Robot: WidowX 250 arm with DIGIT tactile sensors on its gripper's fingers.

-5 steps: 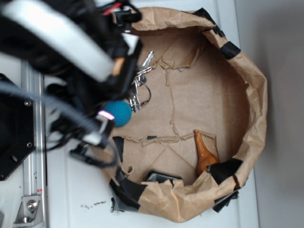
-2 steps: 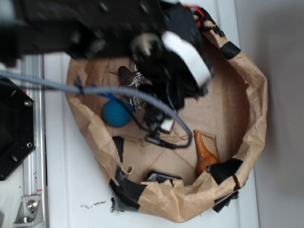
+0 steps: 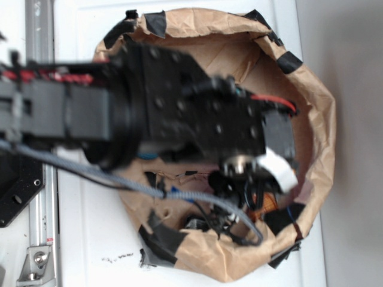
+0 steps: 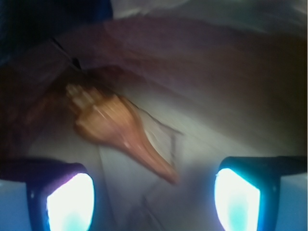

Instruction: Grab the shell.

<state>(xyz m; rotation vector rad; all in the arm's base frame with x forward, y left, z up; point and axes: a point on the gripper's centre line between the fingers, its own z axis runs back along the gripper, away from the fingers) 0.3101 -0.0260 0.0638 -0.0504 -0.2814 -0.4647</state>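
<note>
Shell [image 4: 118, 137], glossy, rigid, likely slippery, lies by the bag [image 3: 317, 119] wall; gripper [image 4: 154, 197] gapes empty; bulbous end offers best hold.

desk [image 3: 90, 251]: white, flat | on it: a brown paper bag [image 3: 320, 119] with rolled-down sides and black tape, open at the top | also on it: a grey metal rail [image 3: 42, 36] along the left edge | small dark crumbs [image 3: 116, 258] near the bag

shell [image 4: 118, 137]: glossy orange-brown, lying flat on brown paper, bulbous end toward upper left, thin tip pointing lower right (pretty blurry in wrist view), close by paper wall.
</note>
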